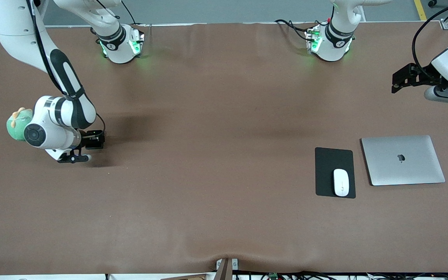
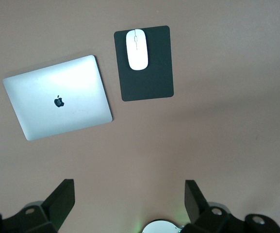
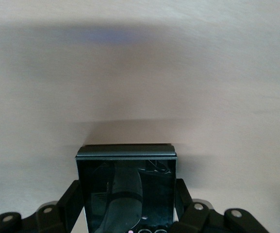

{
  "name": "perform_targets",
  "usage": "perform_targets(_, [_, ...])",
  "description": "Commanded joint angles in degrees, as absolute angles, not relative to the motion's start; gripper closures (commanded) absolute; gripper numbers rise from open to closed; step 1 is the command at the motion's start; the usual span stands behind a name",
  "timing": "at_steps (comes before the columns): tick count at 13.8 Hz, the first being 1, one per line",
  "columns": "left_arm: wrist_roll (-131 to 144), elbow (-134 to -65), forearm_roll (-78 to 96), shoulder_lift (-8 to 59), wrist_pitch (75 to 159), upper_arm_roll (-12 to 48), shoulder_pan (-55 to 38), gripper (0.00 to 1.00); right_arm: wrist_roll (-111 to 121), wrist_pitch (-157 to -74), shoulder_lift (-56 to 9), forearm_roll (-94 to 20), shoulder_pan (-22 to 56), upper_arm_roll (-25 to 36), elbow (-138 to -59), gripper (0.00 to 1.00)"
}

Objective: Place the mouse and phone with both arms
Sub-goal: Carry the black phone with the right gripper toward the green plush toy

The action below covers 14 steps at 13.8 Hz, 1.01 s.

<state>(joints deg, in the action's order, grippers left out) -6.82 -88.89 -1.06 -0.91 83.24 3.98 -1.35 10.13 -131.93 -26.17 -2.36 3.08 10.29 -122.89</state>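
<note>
The white mouse (image 1: 341, 182) (image 2: 137, 49) lies on a black pad (image 1: 333, 163) (image 2: 149, 77) toward the left arm's end of the table. The glossy black phone (image 3: 126, 184) stands on edge between the fingers of my right gripper (image 1: 95, 140) (image 3: 126, 194), which is shut on it low over bare table at the right arm's end. My left gripper (image 1: 399, 79) (image 2: 128, 199) hangs open and empty over the table at the left arm's end, near the laptop and the mouse.
A closed silver laptop (image 1: 403, 160) (image 2: 57, 97) lies beside the pad, toward the left arm's end. A green plush toy (image 1: 17, 123) shows past the right arm's wrist. The brown table's front edge (image 1: 224, 270) has a clamp at its middle.
</note>
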Motion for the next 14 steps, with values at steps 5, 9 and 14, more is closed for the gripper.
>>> perform_targets(5, [-7.12, -87.8, -1.76, -0.35, 83.06, 4.13, -1.05, 0.0, 8.44, -130.96, -29.51, -1.49, 2.19, 9.32, -123.23, 0.0])
perform_targets(9, [-7.12, -87.8, -1.76, -0.35, 83.06, 4.13, -1.05, 0.0, 10.19, -119.85, -29.18, -1.41, 1.41, 9.32, -113.42, 0.0])
perform_targets(14, [-7.12, -87.8, -1.76, -0.35, 83.06, 4.13, -1.05, 0.0, 10.28, -97.21, -29.71, -1.41, 2.72, 9.14, -96.26, 0.0])
